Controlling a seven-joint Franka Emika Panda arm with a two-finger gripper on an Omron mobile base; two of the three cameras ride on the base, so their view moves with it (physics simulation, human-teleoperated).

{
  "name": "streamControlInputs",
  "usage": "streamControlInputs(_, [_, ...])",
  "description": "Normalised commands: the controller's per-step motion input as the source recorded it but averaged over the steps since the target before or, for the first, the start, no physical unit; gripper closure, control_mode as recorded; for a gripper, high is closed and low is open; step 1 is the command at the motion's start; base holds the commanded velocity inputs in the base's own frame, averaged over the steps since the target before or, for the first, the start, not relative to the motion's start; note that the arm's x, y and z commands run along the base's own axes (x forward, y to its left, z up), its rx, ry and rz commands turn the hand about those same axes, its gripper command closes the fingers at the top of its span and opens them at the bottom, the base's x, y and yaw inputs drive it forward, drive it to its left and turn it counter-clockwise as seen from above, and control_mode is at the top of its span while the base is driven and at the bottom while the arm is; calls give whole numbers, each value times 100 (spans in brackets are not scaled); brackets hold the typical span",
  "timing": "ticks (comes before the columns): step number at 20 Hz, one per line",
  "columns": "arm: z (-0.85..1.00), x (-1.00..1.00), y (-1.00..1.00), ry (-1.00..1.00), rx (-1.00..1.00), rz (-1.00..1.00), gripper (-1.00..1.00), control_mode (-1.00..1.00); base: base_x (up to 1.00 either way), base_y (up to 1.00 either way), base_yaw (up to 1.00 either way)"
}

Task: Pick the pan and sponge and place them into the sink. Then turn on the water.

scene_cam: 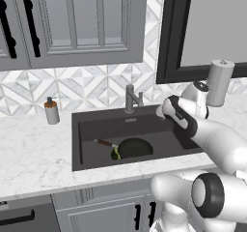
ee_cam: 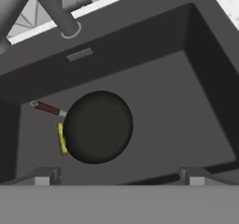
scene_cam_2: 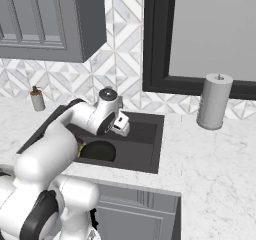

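The black pan (ee_cam: 98, 127) lies flat on the floor of the black sink (ee_cam: 200, 92), its reddish-brown handle (ee_cam: 46, 108) pointing left in the hand view. A yellow edge of the sponge (ee_cam: 61, 139) sticks out beside the pan's rim; the rest is hidden by the pan. From the left base, the pan (scene_cam: 134, 148) and sponge (scene_cam: 115, 153) sit in the sink (scene_cam: 96, 122). My gripper (ee_cam: 119, 178) hovers above the basin, open, with nothing between its fingers; from the right base the gripper (scene_cam_2: 122, 125) hangs over the sink (scene_cam_2: 150, 151). No stream falls from the grey faucet (scene_cam: 130, 98).
A grey soap dispenser (scene_cam: 51, 111) stands on the marble counter left of the sink. A paper towel roll (scene_cam_2: 215, 101) stands at the right by the dark window frame. The faucet base (ee_cam: 65, 24) rises behind the basin. Cabinets hang above.
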Motion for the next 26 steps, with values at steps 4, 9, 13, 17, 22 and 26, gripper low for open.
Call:
streamControlInputs(4, [0, 0, -20, 0, 4, 0, -100, -100, 0, 0, 0])
streamControlInputs(9, [0, 1, -8, 0, 5, 1, -100, -100, 0, 0, 0])
streamControlInputs(13, [0, 5, -1, 0, 7, 0, -100, -100, 0, 0, 0])
streamControlInputs(17, [-1, 22, 6, 0, 5, 0, -100, -100, 0, 0, 0])
streamControlInputs(22, [0, 39, 9, -1, 10, 0, -100, -100, 0, 0, 0])
streamControlInputs(26, [0, 40, 0, -1, 19, 0, -100, -100, 0, 0, 0])
